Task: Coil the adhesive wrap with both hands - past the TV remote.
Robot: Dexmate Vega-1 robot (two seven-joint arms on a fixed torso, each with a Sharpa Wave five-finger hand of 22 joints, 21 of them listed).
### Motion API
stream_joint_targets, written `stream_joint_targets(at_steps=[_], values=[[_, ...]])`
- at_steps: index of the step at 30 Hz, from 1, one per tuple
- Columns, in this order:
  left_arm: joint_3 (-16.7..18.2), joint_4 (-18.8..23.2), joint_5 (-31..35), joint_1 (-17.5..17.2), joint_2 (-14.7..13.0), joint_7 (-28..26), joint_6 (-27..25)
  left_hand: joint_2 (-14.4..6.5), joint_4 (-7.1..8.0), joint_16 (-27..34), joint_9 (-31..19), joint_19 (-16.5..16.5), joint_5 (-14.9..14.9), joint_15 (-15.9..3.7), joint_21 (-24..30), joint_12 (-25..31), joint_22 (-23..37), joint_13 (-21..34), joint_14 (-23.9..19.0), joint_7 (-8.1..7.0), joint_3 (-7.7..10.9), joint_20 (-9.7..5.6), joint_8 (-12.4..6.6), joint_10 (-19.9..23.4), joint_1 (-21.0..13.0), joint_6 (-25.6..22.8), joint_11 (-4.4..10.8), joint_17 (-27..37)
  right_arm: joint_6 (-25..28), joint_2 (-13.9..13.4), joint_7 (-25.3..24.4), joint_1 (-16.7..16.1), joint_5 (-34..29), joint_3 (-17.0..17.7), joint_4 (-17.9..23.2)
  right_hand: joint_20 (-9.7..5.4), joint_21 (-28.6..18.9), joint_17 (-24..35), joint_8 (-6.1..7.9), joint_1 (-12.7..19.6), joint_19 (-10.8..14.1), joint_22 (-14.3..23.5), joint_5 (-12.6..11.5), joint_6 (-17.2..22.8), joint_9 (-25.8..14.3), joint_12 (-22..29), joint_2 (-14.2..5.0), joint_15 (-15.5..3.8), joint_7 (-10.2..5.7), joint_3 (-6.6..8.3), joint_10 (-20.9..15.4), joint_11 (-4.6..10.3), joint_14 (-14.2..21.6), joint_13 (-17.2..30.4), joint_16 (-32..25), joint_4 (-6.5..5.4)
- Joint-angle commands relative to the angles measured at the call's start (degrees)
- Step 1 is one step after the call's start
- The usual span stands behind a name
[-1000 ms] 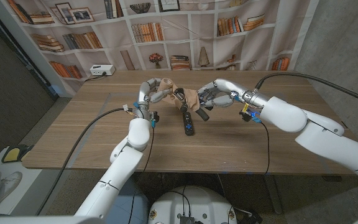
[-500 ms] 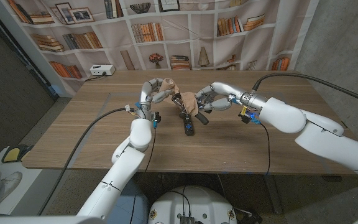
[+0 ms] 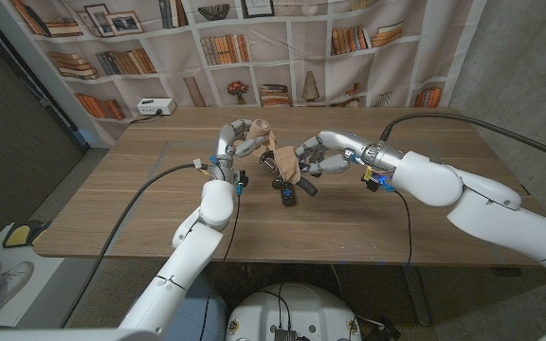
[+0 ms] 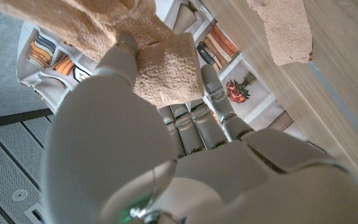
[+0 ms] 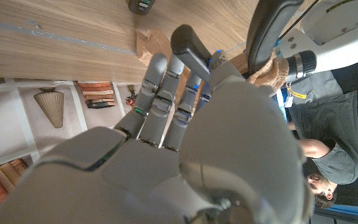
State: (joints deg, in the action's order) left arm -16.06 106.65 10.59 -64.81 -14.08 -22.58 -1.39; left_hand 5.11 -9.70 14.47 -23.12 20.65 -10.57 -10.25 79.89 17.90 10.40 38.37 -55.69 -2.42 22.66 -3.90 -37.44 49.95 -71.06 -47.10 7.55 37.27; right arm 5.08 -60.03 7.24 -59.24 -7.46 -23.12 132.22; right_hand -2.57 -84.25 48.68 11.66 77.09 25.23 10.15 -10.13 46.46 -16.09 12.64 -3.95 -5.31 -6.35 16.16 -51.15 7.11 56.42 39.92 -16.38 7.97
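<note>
While the long wooden table (image 3: 159, 204) bears all, right hand (image 3: 313, 154) grips a black-legged object and left hand (image 3: 240, 135) the tan crinkled adhesive wrap (image 3: 282, 158), raised between them; its strip partly hides the black slim TV remote (image 3: 286, 190) lying beneath.

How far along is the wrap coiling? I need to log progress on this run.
Partly done: the left hand holds a wound roll of tan adhesive wrap. In hand: a loose tail hangs toward the right hand, above the TV remote. Left: winding in that tail.
</note>
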Motion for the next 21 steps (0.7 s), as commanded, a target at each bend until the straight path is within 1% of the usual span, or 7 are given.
stream_joint_targets(at_steps=[1,5,9,10,11,21], values=[[-0.17,0.02,0.29,0.25,-0.72,1.04,1.25,-11.73,0.3,0.18,-0.14,-0.27,-0.3,-2.91,0.41,-0.19,0.05,0.32,-3.54,0.41,-0.13,0.06,-0.74,0.63,-11.47,-0.69,0.23,0.27,2.61,0.81,1.28,1.3,-3.18,-2.74,0.8,-6.26,-0.03,0.33,0.24,1.42,-0.23,-0.05,-0.34,0.1,-0.15,0.27,-2.15,-8.32,-0.3,7.57,-0.82,0.51,3.49,0.18,-0.47,1.16],[-0.2,0.71,0.54,0.19,-1.21,1.44,1.51,-11.7,0.28,0.15,-0.07,-0.31,-0.3,-2.87,0.45,-0.26,0.05,0.31,-3.49,0.47,-0.14,0.08,-0.75,0.58,-11.48,-0.84,0.24,0.32,4.27,1.02,1.25,1.83,-6.99,-4.41,1.66,-6.23,-0.03,0.4,0.25,1.38,-0.24,-0.05,-0.34,0.14,-0.15,0.21,-2.17,-8.3,-0.32,7.57,-0.68,0.61,3.49,0.18,-0.5,1.15],[-0.28,1.28,0.48,-0.06,-1.65,1.97,2.02,-11.74,0.3,0.19,-0.15,-0.39,-0.31,-2.86,0.45,-0.26,0.03,0.34,-3.57,0.32,-0.12,0.1,-0.76,0.63,-11.47,-0.71,0.22,0.4,4.64,1.68,1.48,2.19,-8.43,-5.54,1.59,-6.23,-0.03,0.33,0.23,1.37,-0.26,-0.04,-0.34,0.09,-0.15,0.18,-2.14,-8.32,-0.33,7.56,-0.7,0.6,3.39,0.12,-0.4,1.16],[-0.33,1.47,0.54,-0.13,-1.83,2.15,2.04,-11.75,0.31,0.15,-0.13,-0.37,-0.31,-2.86,0.48,-0.27,0.04,0.38,-3.53,0.5,-0.12,0.1,-0.77,0.55,-11.47,-0.77,0.22,0.38,4.94,1.86,1.52,2.26,-8.88,-5.81,1.7,-6.23,-0.03,0.31,0.2,1.37,-0.26,-0.04,-0.34,0.03,-0.15,0.18,-2.15,-8.31,-0.31,7.56,-0.73,0.63,3.4,0.11,-0.39,1.16],[-0.39,1.86,0.68,-0.34,-2.18,2.46,2.12,-11.74,0.29,0.16,-0.11,-0.39,-0.3,-2.84,0.48,-0.31,0.04,0.34,-3.53,0.52,-0.12,0.09,-0.76,0.56,-11.49,-0.79,0.27,0.41,5.6,2.12,1.69,2.55,-10.19,-6.52,1.97,-6.23,-0.03,0.28,0.23,1.36,-0.27,-0.04,-0.34,0.09,-0.15,0.17,-2.16,-8.31,-0.25,7.56,-0.72,0.69,3.39,0.1,-0.37,1.15],[-0.33,3.41,0.3,-1.44,-3.41,3.82,2.51,-11.75,0.3,0.08,-0.24,-0.54,-0.29,-2.84,0.6,-0.39,0.04,0.35,-3.51,0.43,-0.14,0.12,-0.79,0.66,-11.46,-0.65,0.2,0.49,7.82,4.27,4.14,4.56,-13.63,-9.65,0.85,-6.24,-0.03,0.21,0.2,1.32,-0.29,-0.04,-0.33,0.02,-0.13,0.17,-2.24,-8.3,-0.21,7.54,-0.72,0.67,3.55,0.09,-0.37,1.13]])
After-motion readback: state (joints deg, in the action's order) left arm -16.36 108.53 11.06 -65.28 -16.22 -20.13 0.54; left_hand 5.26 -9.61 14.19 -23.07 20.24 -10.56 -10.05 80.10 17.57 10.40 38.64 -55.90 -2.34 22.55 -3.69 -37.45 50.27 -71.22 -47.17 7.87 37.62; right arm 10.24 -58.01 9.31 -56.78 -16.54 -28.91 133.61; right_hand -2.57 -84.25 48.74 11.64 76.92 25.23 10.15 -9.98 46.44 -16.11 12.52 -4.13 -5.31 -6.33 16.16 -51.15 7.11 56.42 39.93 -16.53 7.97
